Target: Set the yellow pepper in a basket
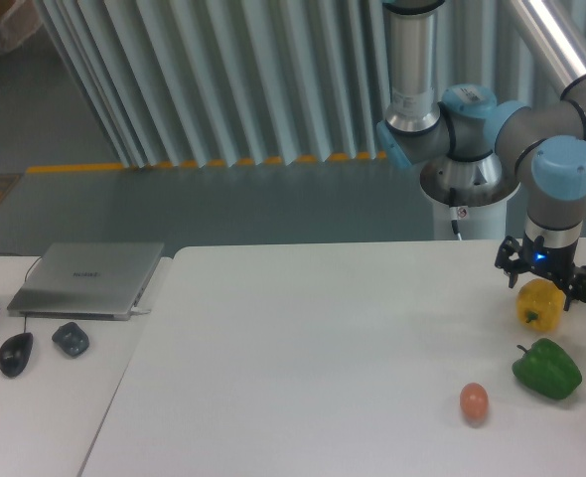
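Note:
The yellow pepper [538, 306] is at the right side of the white table [303, 338], small, glossy and lobed. My gripper [544, 282] is directly over it, pointing down, with its dark fingers [508, 260] spread wider than the pepper on either side of its top. The jaws look open and not closed on the pepper. I cannot tell whether the fingertips touch it. No basket is in view.
A green bell pepper [547, 369] lies just in front of the yellow one. A small orange-pink egg-shaped item [474, 401] is to its left. A closed laptop [86, 278], two mice [16, 353] and a dark object sit on the left desk.

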